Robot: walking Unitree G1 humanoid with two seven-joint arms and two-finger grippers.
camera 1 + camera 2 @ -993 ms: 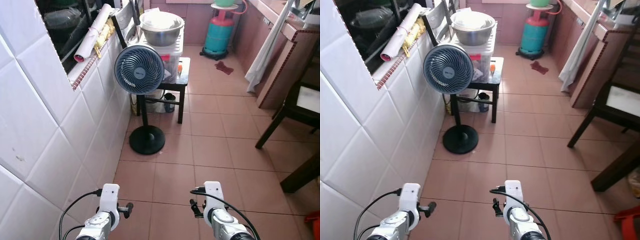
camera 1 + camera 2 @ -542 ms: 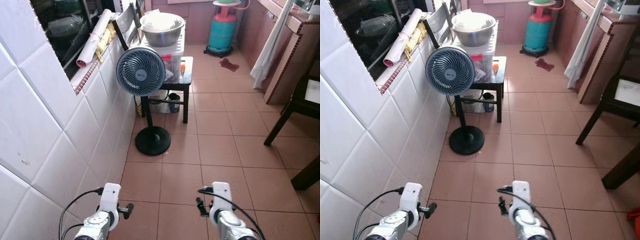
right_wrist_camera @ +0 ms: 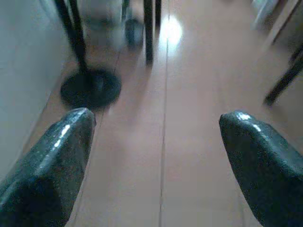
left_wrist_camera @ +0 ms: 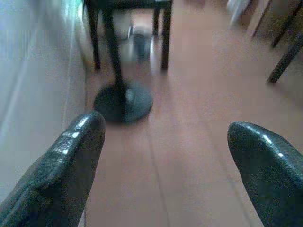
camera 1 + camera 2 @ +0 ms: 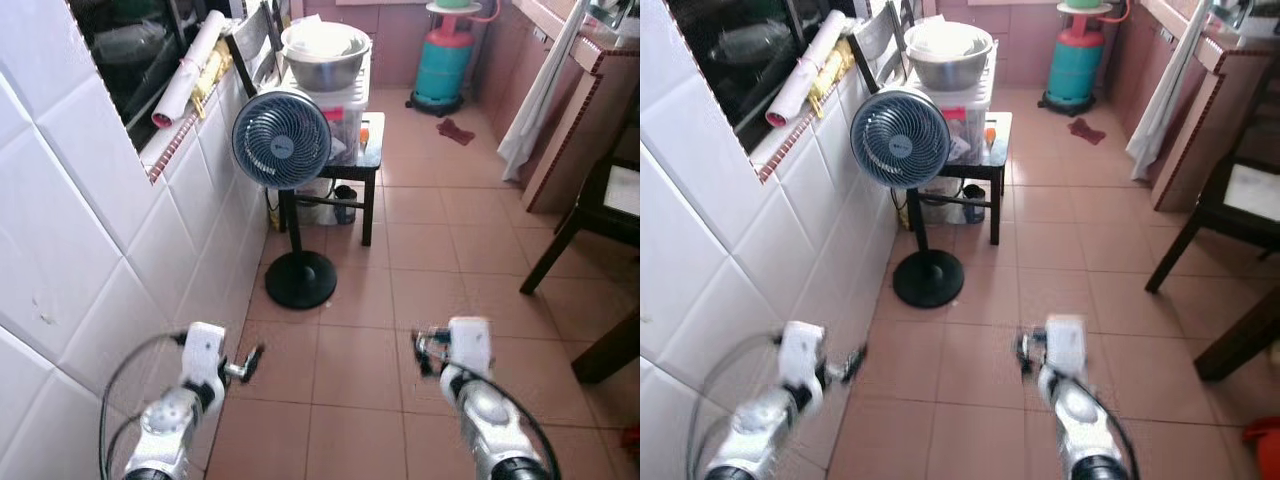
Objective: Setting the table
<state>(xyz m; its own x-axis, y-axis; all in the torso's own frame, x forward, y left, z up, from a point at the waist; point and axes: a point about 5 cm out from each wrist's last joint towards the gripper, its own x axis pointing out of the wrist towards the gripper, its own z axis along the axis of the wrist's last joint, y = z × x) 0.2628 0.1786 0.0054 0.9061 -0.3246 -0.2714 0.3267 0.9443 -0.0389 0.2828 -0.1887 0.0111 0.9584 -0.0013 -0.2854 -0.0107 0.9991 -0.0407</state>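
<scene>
My left gripper (image 4: 165,142) is open, its two black fingers (image 4: 71,156) wide apart over the tiled floor with nothing between them. My right gripper (image 3: 156,132) is open and empty in the same way. Both silver arms are held out low in front of me, the left arm (image 5: 195,375) near the white tiled wall and the right arm (image 5: 470,365) over the floor. A steel bowl (image 5: 323,55) sits on a clear plastic box on a black chair (image 5: 368,150) ahead. The leg of a dark dining table (image 5: 605,350) stands at the right.
A standing fan (image 5: 282,140) with a round black base (image 5: 300,280) stands by the white tiled wall (image 5: 90,230). A teal gas cylinder (image 5: 444,60) is at the back. A dark chair (image 5: 590,215), a brown cabinet (image 5: 585,110) and a hanging white cloth (image 5: 545,90) line the right.
Both arms have come up and forward in the eye views and are blurred by motion. The camera has shifted a little; the room's things stand as before.
</scene>
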